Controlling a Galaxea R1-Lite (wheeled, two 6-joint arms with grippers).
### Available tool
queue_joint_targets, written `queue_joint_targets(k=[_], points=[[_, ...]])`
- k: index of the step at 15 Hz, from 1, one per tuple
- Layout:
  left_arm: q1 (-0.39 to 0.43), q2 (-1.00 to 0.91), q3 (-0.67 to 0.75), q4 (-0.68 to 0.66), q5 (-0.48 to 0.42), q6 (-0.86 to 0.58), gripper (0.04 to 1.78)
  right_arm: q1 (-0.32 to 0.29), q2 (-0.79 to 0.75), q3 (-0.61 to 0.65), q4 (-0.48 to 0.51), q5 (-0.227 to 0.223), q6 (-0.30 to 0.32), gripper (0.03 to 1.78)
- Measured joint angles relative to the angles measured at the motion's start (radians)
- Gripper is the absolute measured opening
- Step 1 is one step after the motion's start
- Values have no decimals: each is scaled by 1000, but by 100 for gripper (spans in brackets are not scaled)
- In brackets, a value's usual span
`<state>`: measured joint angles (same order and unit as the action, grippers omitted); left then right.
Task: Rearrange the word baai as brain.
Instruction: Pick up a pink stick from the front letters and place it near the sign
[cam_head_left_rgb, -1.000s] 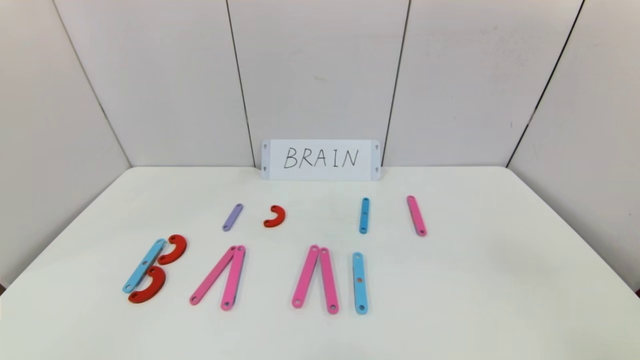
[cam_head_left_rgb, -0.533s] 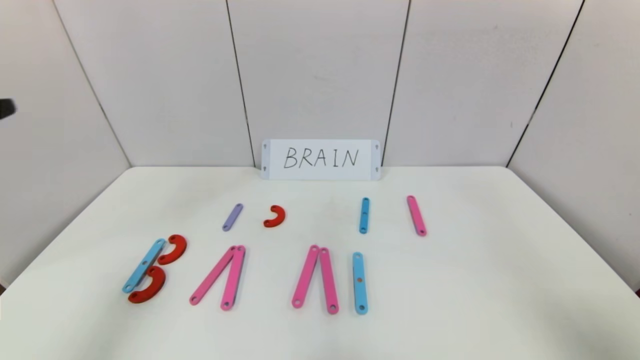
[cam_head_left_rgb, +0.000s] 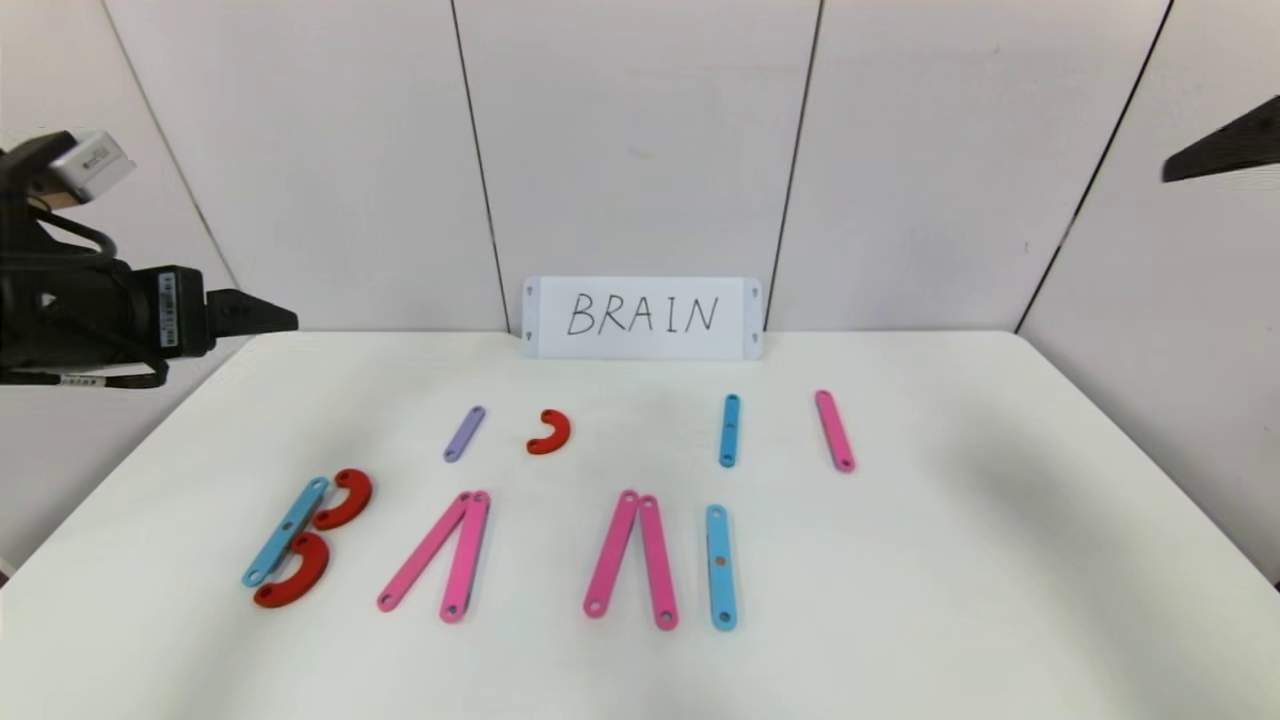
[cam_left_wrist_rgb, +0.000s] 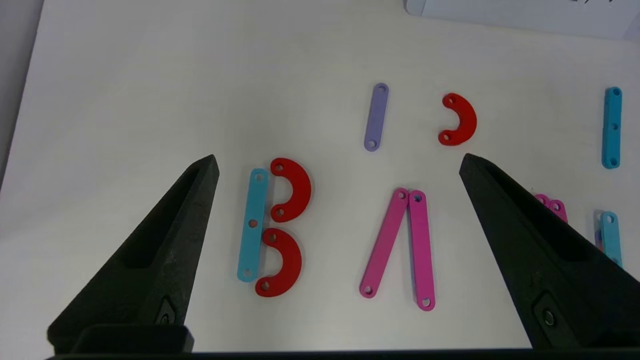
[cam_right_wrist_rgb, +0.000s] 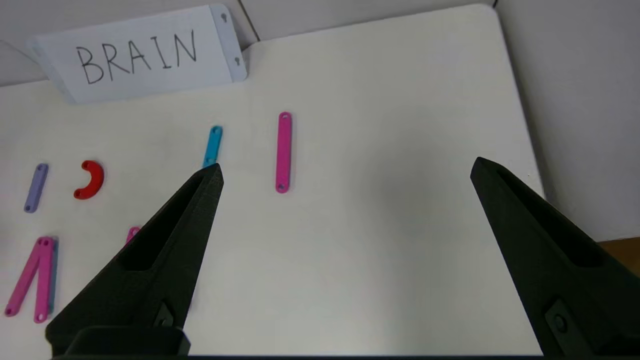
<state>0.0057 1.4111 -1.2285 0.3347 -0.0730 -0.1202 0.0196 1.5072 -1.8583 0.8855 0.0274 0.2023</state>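
Nothing grabbed yet, lots of ways to wreck this word

The word baai (cam_head_left_rgb: 490, 555) sits along the near edge of the table (cam_head_left_rgb: 1000, 560), spare strips behind it. My left gripper (cam_left_wrist_rgb: 340, 165) hangs wide open and empty above the B, right gripper (cam_right_wrist_rgb: 345, 175) open over bare table. I'd worry about fingertips nudging neighbouring strips, since they're touching and flat.

Black left arm (cam_head_left_rgb: 90, 310) — white label, cables, tapered black pincer (cam_left_wrist_rgb: 340, 165)
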Motion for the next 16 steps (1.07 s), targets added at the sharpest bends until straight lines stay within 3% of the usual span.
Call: queue_joint_targets(k=[3, 7, 11, 14, 16], points=[[-3, 59, -18, 6, -55, -2, 169, 13, 89, 13, 0, 66, 4, 173], [-6, 110, -28, 13, -61, 0, 169, 23, 112, 66, -3, 60, -64, 173], [-26, 113, -22, 51, -69, 7, 169, 54, 111, 144, -19, 60, -59, 173], [-106, 100, -24, 131, -171, 5, 169, 100, 133, 250, -126, 58, -48, 173], [-134, 107, -25, 147, -163, 5, 169, 129, 159, 314, -226, 58, -10, 173]])
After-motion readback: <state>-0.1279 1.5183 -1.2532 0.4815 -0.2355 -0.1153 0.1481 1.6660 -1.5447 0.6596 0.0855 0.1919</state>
